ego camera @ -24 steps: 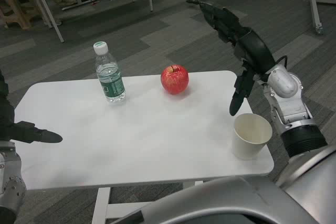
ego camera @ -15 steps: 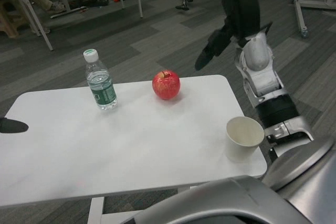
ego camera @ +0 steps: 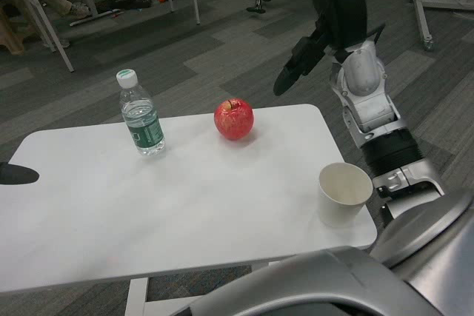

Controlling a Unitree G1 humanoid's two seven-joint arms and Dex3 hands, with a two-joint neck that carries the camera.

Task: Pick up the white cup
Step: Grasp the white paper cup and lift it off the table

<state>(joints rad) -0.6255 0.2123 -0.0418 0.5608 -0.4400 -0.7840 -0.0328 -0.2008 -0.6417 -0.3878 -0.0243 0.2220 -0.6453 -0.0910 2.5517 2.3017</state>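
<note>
At the near right corner of the white table (ego camera: 185, 212) the white cup (ego camera: 344, 195) is standing upright and open-mouthed, with nothing touching it. The right hand (ego camera: 326, 24) is hanging high above the table's far right edge, well apart from the cup — its dark fingers (ego camera: 290, 72) are pointing down and to the left, loosely extended and gripping nothing, while the top of the hand is running out of the picture. Its silver forearm (ego camera: 370, 116) is slanting down past the right side of the table, just beside the cup. Only a dark tip of the left hand (ego camera: 16, 174) is showing at the left edge, lying low over the tabletop; whether it is spread or curled I cannot tell. A red apple (ego camera: 234, 118) is sitting toward the far side of the table, and a capped water bottle (ego camera: 139, 114) is standing upright to its left — both well away from the cup.
</note>
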